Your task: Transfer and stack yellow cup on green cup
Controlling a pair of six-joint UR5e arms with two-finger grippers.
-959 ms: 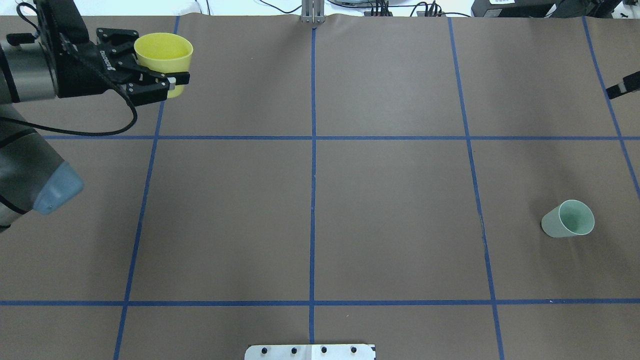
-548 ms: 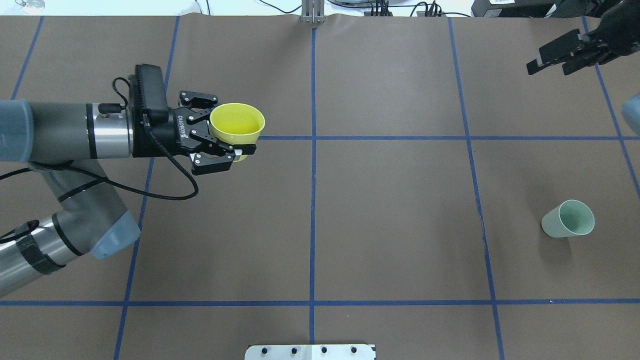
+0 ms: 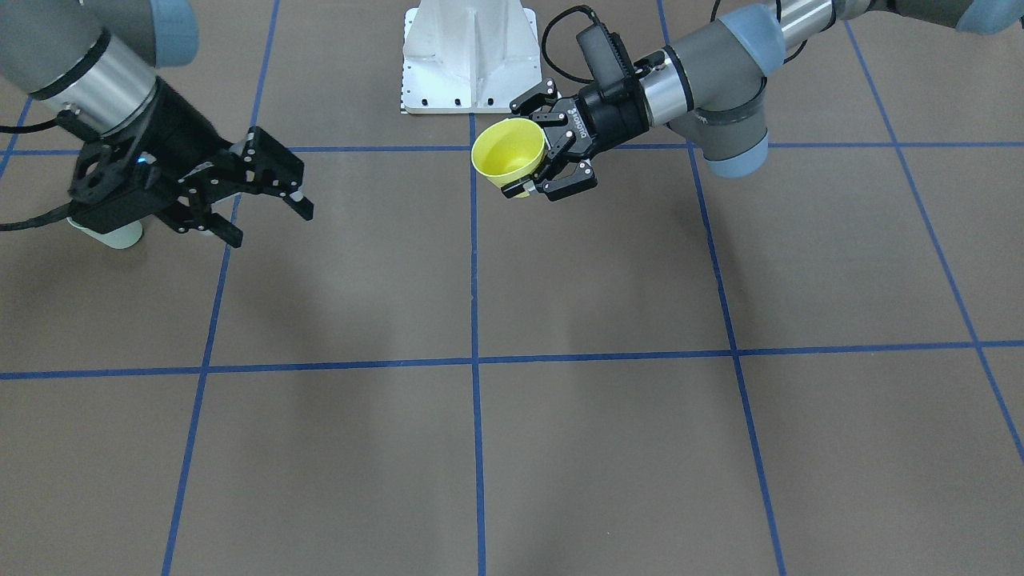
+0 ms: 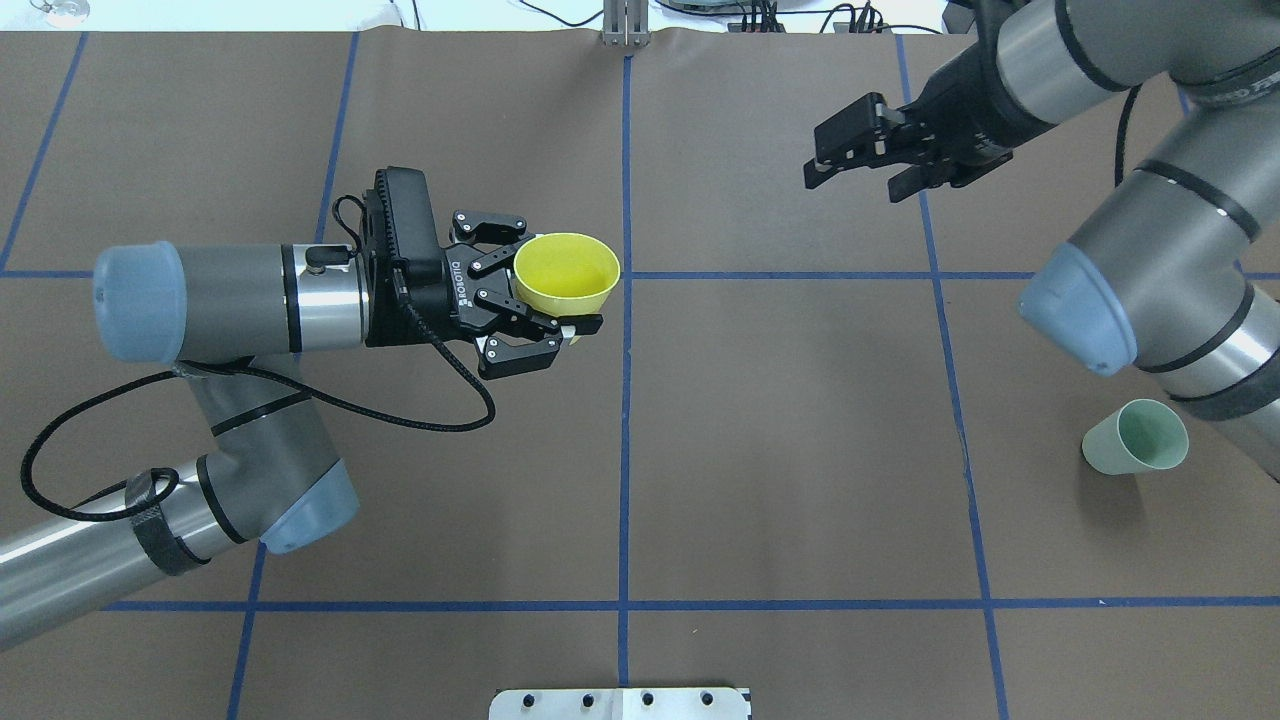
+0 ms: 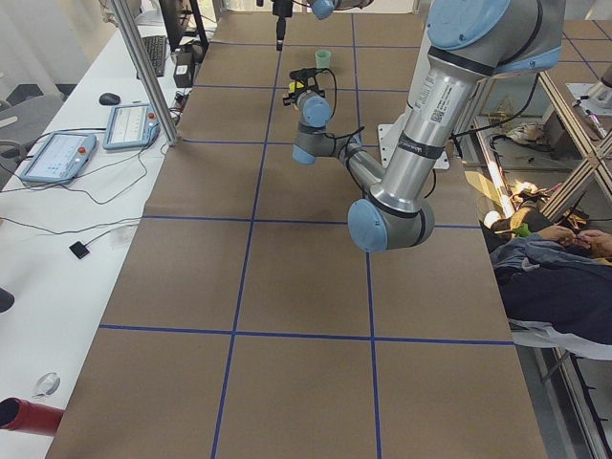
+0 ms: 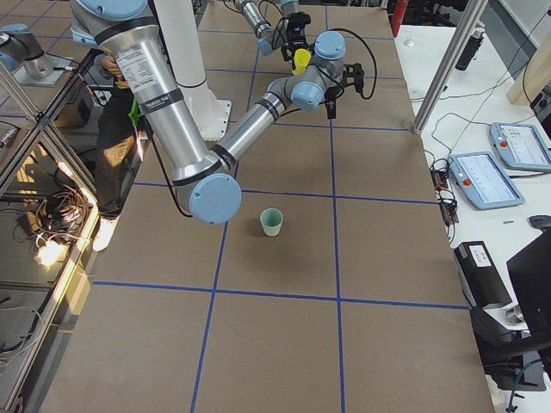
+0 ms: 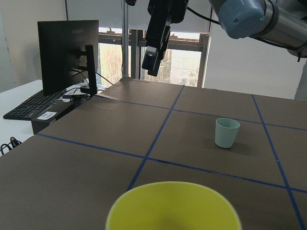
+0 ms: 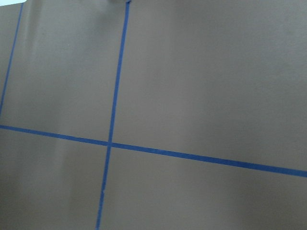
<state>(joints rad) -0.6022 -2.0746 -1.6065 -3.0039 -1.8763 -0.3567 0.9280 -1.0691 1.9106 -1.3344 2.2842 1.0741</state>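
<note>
Overhead exterior shows the left gripper (image 4: 562,290), clamped on the yellow cup (image 4: 567,270), swung in near the centre line (image 4: 625,450) while the right gripper (image 4: 856,180) arrives fingers apart, so a handover looks close; the green cup (image 4: 1137,437) waits far right.

table (image 4: 790,480): brown paper cover with blue tape grid (image 4: 625,440), green cup (image 4: 1137,437) standing upright, rim up, in a cell on robot's right, off the tape lines, white base plate (image 4: 620,703) at robot's edge on centre line.
</note>
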